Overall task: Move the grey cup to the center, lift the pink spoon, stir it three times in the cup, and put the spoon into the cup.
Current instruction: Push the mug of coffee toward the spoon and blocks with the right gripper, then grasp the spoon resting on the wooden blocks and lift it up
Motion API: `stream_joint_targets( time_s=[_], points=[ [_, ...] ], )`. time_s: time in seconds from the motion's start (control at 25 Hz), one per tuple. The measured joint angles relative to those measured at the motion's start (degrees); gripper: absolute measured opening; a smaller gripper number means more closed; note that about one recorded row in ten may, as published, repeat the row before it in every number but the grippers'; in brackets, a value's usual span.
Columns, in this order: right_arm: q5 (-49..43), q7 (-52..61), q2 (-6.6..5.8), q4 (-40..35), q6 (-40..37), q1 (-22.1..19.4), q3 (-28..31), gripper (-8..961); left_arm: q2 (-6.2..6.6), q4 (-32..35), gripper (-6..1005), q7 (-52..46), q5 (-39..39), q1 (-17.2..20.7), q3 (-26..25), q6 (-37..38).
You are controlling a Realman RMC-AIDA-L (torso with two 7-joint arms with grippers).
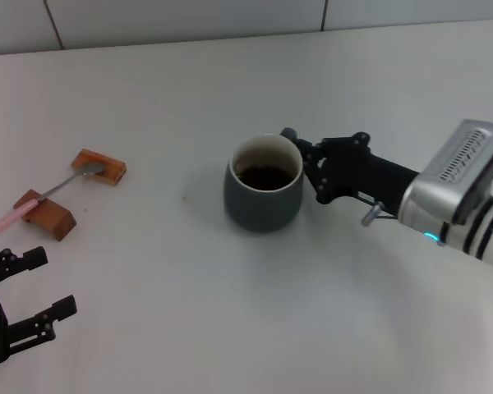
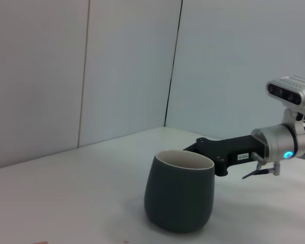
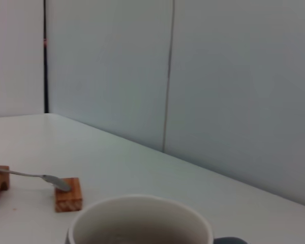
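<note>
Grey and rounded, the cup (image 1: 264, 183) stands upright near the middle of the white table (image 1: 230, 312), with dark liquid showing inside it. The right gripper (image 1: 306, 158) reaches up to the cup's right side, its black fingers (image 1: 299, 148) up against the rim there; whether they are clamped on the cup or its handle I cannot tell from here. Well to the left of the cup, the pink spoon (image 1: 45, 195) lies across 2 small brown wooden blocks (image 1: 99, 167), its metal bowl on the farther block and its pink handle sticking out past the nearer one (image 1: 45, 213). The left gripper (image 1: 29, 297) hovers low at the table's near left, well apart from the cup, just on the near side of the spoon, its jaws spread wide with nothing between them.
</note>
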Motion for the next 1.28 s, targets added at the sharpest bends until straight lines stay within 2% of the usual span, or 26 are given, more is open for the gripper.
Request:
stream_joint_targets(
  time_s=[0.04, 0.44, 0.68, 0.8, 0.84, 0.88, 1.0, 1.04, 1.16, 1.24, 1.28],
  points=[
    [-0.2, 0.0, 0.0, 1.2, 1.0, 1.4, 0.0, 46, 0.0, 0.0, 811, 0.0, 0.0, 0.0, 0.0, 0.0],
    [-1.7, 0.0, 0.07, 5.5, 2.3, 5.9, -0.1, 47, 0.27, 0.0, 810, 0.2, -0.2, 0.6, 0.0, 0.4],
    [-1.6, 0.0, 0.09, 5.2, 1.2, 4.8, 0.4, 46, 0.27, -0.2, 810, 0.3, -0.2, 0.6, 0.0, 0.5],
    [-1.1, 0.0, -0.01, 2.9, -3.4, 1.0, 3.1, 46, 0.27, -0.2, 810, 0.3, -0.2, 0.6, 0.0, 0.5],
    [-1.0, 0.0, -0.09, 0.5, -9.3, -2.9, 6.4, 46, 0.26, -0.4, 810, 0.3, -0.3, 0.6, 0.0, 0.5],
    [-1.0, 0.0, -0.09, 0.5, -9.3, -2.9, 6.4, 47, 0.26, -0.4, 809, 0.3, -0.3, 0.6, 0.0, 0.5],
    [-1.0, 0.7, -0.32, -3.6, -19.9, -9.0, 8.2, 47, 0.26, -0.4, 809, 0.3, -0.3, 0.5, 0.0, 0.5],
    [-1.6, 1.4, -0.41, -6.9, -25.4, -11.8, 7.3, 48, 0.12, -0.4, 809, 0.3, -0.4, 0.3, 0.0, 0.5],
    [-3.2, 2.6, -0.44, -10.5, -29.7, -14.2, 4.9, 48, 0.07, -0.6, 809, 0.3, -0.6, 0.2, 0.0, 0.5],
    [-6.6, 7.8, -0.52, -16.8, -34.6, -17.2, -0.5, 49, -0.03, -0.6, 809, 0.3, -0.7, 0.3, 0.2, 0.5],
    [-6.6, 7.8, -0.52, -16.8, -34.6, -17.2, -0.5, 49, -0.03, -0.6, 809, 0.3, -0.7, 0.3, 0.2, 0.5]
  ],
)
